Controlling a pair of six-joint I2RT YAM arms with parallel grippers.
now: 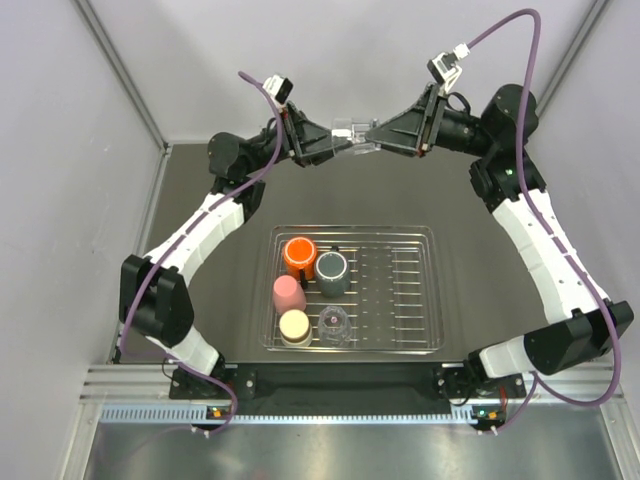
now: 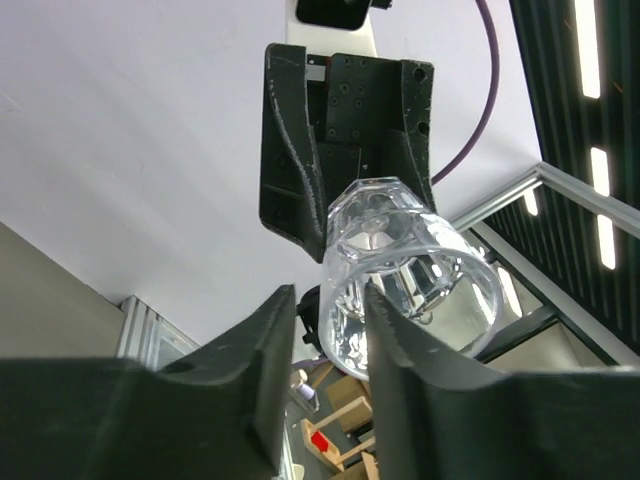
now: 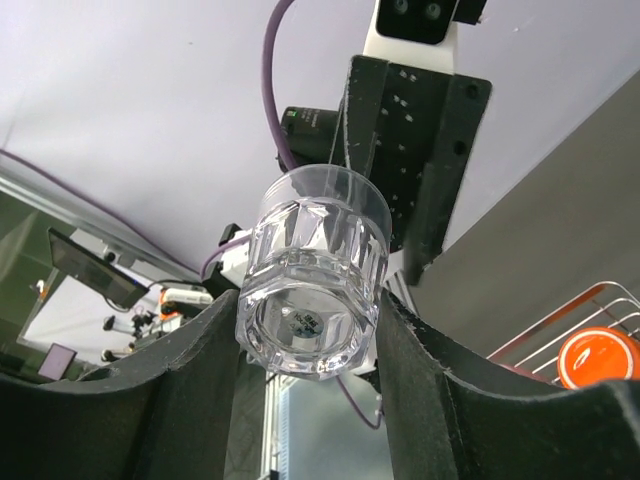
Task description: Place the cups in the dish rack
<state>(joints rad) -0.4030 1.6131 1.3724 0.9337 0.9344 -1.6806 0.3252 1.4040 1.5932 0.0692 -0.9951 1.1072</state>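
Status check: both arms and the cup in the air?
Left gripper letting go of clear cup's rim, mid-air. Right gripper holding its base. Dish rack below holds five cups; path down open.

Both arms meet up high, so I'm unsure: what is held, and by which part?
A clear cup: the left gripper is opening around its rim wall, one finger inside; the right gripper holds its base.
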